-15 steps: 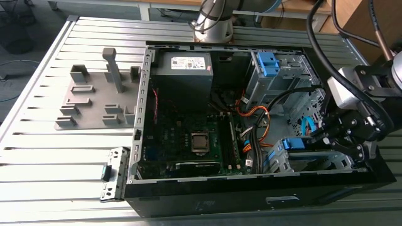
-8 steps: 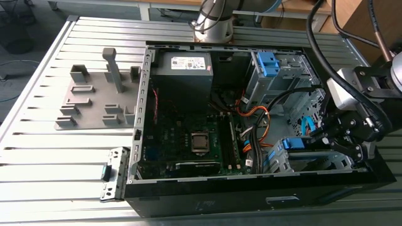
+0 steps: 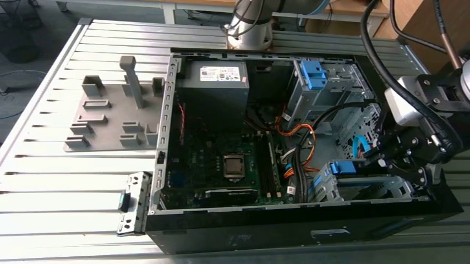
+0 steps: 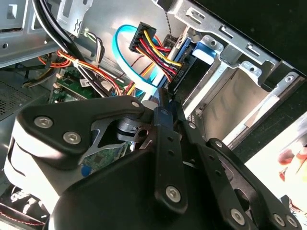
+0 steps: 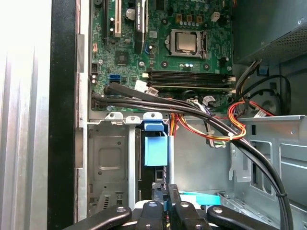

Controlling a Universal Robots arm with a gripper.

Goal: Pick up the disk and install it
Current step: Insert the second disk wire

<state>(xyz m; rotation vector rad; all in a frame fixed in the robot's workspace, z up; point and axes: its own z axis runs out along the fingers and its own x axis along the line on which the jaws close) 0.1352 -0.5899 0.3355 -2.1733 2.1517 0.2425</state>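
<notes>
Slatted metal table [image 3: 44, 181] carries an open black computer case [image 3: 242, 239] at the middle of the exterior view. A grey moulded plate [image 3: 103, 129] lies at nine o'clock, and wooden furniture [image 3: 206, 3] stands beyond at twelve. Inside the case, a grey box [image 3: 213, 99] bears a white sticker [image 3: 222, 73], its print too small to read. At four o'clock the disk [image 3: 345, 168] stands edge-on in the drive cage [image 3: 382, 187]. The gripper [image 3: 383, 160] has its fingers drawn together at the disk's near edge; whether they pinch it I cannot tell.
</notes>
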